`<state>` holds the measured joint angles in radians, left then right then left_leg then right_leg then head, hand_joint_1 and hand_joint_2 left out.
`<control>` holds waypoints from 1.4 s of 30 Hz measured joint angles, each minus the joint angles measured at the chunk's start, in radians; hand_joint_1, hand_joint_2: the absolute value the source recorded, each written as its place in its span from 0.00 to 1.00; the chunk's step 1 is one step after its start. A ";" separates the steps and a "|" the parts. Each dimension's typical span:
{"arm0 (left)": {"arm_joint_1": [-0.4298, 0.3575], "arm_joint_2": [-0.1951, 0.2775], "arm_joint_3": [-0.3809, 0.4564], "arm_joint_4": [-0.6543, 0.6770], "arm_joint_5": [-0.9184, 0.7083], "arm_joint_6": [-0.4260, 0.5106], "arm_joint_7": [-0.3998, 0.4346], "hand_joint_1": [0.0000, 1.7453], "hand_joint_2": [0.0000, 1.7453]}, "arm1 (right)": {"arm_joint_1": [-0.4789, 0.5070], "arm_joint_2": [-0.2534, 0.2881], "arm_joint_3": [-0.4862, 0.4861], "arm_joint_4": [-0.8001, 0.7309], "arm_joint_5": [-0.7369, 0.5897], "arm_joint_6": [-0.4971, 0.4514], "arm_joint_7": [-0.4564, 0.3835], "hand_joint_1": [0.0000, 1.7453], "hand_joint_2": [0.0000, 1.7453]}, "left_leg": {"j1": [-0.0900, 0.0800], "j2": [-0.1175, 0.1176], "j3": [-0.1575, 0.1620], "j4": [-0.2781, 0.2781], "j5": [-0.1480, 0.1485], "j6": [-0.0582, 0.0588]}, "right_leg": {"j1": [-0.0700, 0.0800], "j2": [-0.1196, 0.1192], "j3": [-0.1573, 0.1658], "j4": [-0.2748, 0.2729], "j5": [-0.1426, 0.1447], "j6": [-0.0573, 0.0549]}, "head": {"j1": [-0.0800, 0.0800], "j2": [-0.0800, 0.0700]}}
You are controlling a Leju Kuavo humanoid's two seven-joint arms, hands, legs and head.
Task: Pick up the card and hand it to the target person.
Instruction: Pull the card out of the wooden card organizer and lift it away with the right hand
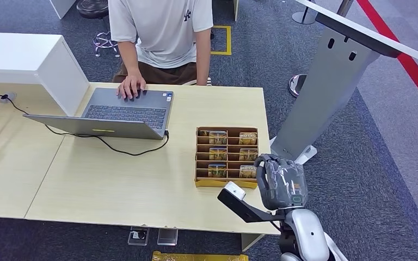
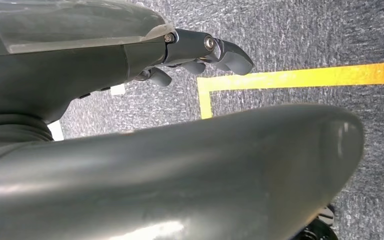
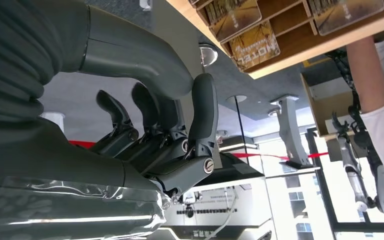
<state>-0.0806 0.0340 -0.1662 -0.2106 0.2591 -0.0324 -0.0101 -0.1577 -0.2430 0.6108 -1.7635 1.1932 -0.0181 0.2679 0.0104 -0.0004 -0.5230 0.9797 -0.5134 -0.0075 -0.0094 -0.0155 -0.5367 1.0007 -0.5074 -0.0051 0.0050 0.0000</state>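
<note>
A wooden card box stands on the pale table, near its right end. Several cards stand upright in its slots. My right hand hovers just off the box's near right corner, fingers partly bent and holding nothing. The right wrist view has those fingers close to the box and its cards. My left hand hangs over grey carpet with nothing in it. The person sits at the far side of the table, one hand on a laptop.
An open grey laptop with a black cable lies left of the box. A white cabinet stands at the far left. A grey slanted kiosk rises right of the table. Yellow tape marks the floor.
</note>
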 joint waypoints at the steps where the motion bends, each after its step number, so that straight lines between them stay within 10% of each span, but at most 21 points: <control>1: 0.000 0.000 -0.001 0.000 0.002 0.000 0.001 0.00 0.00 | -0.006 0.006 0.008 0.015 0.010 0.003 0.006 1.00 1.00 | 0.000 0.000 0.000 0.000 0.000 0.000 | 0.000 0.000 0.000 0.000 0.000 0.000 | 0.000 0.000; 12: 0.000 -0.002 -0.009 0.000 0.008 0.000 0.008 0.00 0.00 | -0.067 0.076 0.078 0.205 0.044 -0.017 0.022 0.91 1.00 | 0.000 0.000 0.000 0.000 0.000 0.000 | 0.000 0.000 0.000 0.000 0.000 0.000 | 0.000 0.000; 20: 0.000 -0.002 -0.024 0.000 0.009 0.000 0.008 0.00 0.00 | -0.085 0.101 0.094 0.297 0.032 -0.037 0.036 0.33 1.00 | 0.000 0.000 0.000 0.000 0.000 0.000 | 0.000 0.000 0.000 0.000 0.000 0.000 | 0.000 0.000; 30: 0.000 -0.002 -0.032 0.000 0.015 -0.005 0.016 0.00 0.00 | -0.085 0.108 0.099 0.335 0.026 -0.036 0.041 0.49 1.00 | 0.000 0.000 0.000 0.000 0.000 0.000 | 0.000 0.000 0.000 0.000 0.000 0.000 | 0.000 0.000; 42: 0.001 -0.002 -0.039 0.000 0.025 -0.003 0.017 0.00 0.00 | -0.093 0.108 0.099 0.360 0.006 -0.041 0.031 0.29 1.00 | 0.000 0.000 0.000 0.000 0.000 0.000 | 0.000 0.000 0.000 0.000 0.000 0.000 | 0.000 0.000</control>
<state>-0.0801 0.0317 -0.2055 -0.2106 0.2843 -0.0359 0.0065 -0.2504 -0.1354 0.7099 -1.4038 1.1991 -0.0588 0.2988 0.0104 -0.0003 -0.5230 0.9798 -0.5133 -0.0076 -0.0094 -0.0155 -0.5371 1.0008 -0.5074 -0.0051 0.0053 0.0000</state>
